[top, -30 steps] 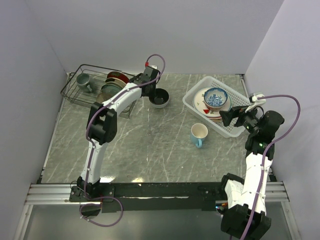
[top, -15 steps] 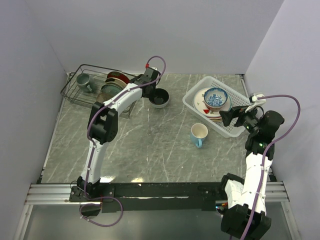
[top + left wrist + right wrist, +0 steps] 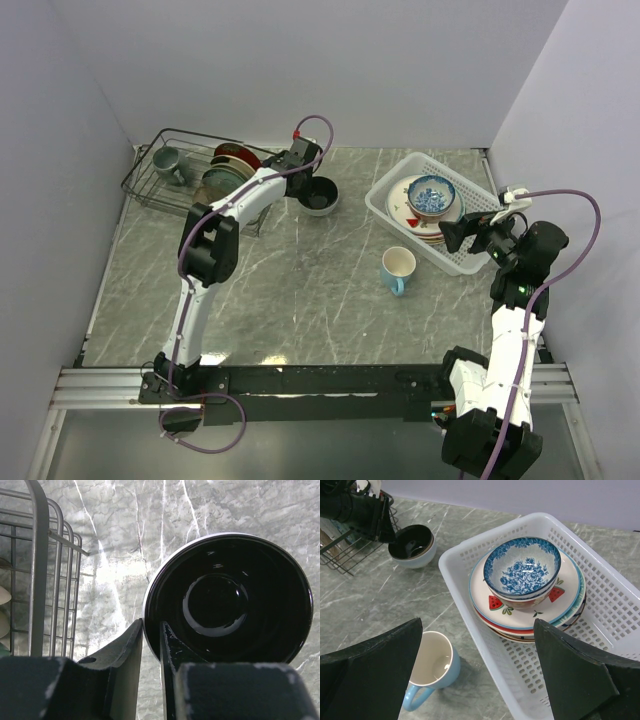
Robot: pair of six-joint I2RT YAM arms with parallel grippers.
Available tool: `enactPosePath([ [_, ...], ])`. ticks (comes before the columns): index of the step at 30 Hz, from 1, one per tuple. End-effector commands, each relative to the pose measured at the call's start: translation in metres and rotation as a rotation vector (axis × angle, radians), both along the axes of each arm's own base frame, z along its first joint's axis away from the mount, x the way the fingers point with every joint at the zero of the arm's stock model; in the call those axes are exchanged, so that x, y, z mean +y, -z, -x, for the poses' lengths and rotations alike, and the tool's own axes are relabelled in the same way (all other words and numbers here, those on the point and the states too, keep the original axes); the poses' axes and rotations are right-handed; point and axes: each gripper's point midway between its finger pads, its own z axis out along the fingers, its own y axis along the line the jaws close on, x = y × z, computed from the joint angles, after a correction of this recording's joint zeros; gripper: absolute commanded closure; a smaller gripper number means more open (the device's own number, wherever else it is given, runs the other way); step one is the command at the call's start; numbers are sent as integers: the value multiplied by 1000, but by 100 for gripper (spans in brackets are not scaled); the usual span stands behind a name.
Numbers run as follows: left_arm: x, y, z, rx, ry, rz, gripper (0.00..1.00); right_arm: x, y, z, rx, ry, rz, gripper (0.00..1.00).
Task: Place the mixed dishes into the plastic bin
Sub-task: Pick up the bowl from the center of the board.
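The white plastic bin (image 3: pixel 377 203) stands at the back right and holds a stack of patterned plates (image 3: pixel 495 607) with the blue-patterned bowl (image 3: pixel 522 570) on top. The light blue mug (image 3: pixel 397 268) stands upright on the table just in front of the bin's near left wall. A cream-and-dark bowl (image 3: pixel 321 195) sits on the table right of the rack. My left gripper (image 3: pixel 151 630) is nearly shut around its rim, one finger inside and one outside. My right gripper (image 3: pixel 478 630) is open and empty, hovering over the bin's near edge and the mug (image 3: pixel 432 667).
A black wire rack (image 3: pixel 150 185) at the back left holds a grey-green mug (image 3: pixel 165 160) and upright plates (image 3: pixel 225 170). Its wires (image 3: pixel 35 570) stand close to the left of my left gripper. Walls close in the table at the back and sides.
The left wrist has shifted slightly down at the dark bowl. The right arm, mug and bin have not moved.
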Motion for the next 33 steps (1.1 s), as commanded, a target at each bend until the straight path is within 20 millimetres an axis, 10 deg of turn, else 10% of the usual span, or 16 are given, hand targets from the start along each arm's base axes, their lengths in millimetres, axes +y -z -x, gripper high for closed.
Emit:
enactPosePath([
  [1,-4,-19,-11,-48,6,13,77,-4,-16,-3,-53,10,34,0],
  [9,4,-19,-14,-59,-5,-35,57,-4,-16,-3,-53,11,36,0],
  [33,14,-3,-21,-50,19,-167,55,-5,-16,-4,-50,14,36,0],
])
